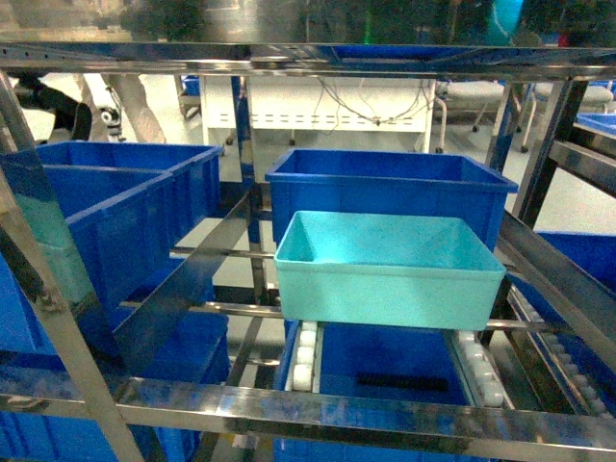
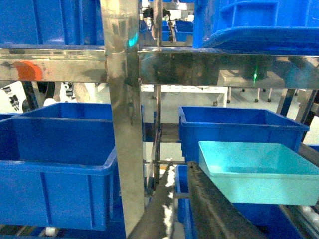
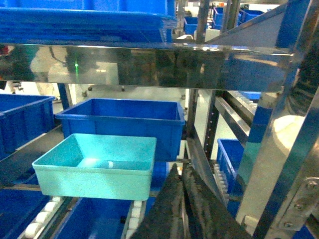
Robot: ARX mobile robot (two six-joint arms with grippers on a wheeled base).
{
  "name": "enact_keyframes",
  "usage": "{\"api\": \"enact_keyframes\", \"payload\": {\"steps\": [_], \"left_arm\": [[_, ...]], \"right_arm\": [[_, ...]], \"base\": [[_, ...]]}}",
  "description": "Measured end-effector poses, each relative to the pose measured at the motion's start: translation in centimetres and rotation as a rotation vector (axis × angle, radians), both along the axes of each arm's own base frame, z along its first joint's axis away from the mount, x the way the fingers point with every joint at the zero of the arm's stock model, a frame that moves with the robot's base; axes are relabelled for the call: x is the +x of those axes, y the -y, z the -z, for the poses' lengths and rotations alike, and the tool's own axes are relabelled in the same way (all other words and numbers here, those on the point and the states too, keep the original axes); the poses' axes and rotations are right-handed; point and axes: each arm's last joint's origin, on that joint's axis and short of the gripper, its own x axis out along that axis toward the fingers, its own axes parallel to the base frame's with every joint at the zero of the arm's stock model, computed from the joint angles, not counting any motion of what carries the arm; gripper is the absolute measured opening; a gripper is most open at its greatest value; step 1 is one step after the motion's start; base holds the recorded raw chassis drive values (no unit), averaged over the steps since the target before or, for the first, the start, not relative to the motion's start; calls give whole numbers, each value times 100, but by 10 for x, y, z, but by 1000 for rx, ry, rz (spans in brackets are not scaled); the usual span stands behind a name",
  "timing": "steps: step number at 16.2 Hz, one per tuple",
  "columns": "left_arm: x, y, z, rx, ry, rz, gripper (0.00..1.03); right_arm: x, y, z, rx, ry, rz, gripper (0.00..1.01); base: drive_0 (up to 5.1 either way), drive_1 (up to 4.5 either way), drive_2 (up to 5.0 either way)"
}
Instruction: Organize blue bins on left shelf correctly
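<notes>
turquoise bin upright, long axis crosswise

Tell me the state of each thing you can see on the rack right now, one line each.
Turquoise bin: upright, empty, sitting on the roller tracks, not held.
Royal-blue crate behind it: upright, nothing visible inside.
Royal-blue crates in the left bay: upright, contents not visible.
Left tool: fingers together, short of the turquoise bin, holding nothing.
Right tool: fingers together, holding nothing.
</notes>
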Motion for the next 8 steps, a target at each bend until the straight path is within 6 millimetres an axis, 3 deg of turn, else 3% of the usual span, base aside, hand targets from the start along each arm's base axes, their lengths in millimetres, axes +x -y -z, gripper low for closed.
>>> {"api": "enact_keyframes", "payload": {"steps": [1, 8], "left_arm": [[-1, -6, 6, 2, -5, -14, 2], [-6, -18, 21, 3, -5, -9, 2]], "right_arm": [[-2, -7, 5, -4, 3, -29, 2], [-9, -6, 21, -4, 3, -12, 2]], "base": [[0, 0, 0], [0, 0, 0]]}}
